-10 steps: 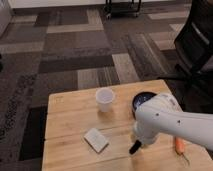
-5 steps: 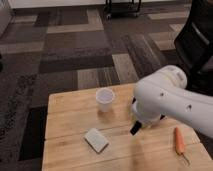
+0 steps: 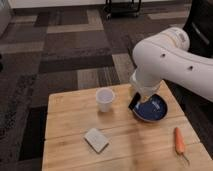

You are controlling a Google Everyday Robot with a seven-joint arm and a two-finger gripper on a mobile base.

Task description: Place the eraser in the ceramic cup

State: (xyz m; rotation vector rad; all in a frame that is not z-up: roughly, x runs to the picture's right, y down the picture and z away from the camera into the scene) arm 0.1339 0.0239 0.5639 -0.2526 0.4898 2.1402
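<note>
One camera view: the end effector (image 3: 137, 98) hangs over the desk (image 3: 70, 150) at the near-left rim of the dark blue bowl (image 3: 155, 111), clamped on the eraser (image 3: 133, 104), whose long axis is tilted but near upright. The ceramic cup (image 3: 105, 98) stands upright just to its left in view, with nothing between them. The grey block (image 3: 96, 140) and the carrot (image 3: 178, 141) lie nearer the camera, clear of that path

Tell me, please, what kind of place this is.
Probably an office or lab room: patterned carpet tiles, what looks like a black office chair at the right edge, and a robot arm over a wooden table. Its end effector, shut on the eraser, hangs at the blue bowl's left rim.
</note>
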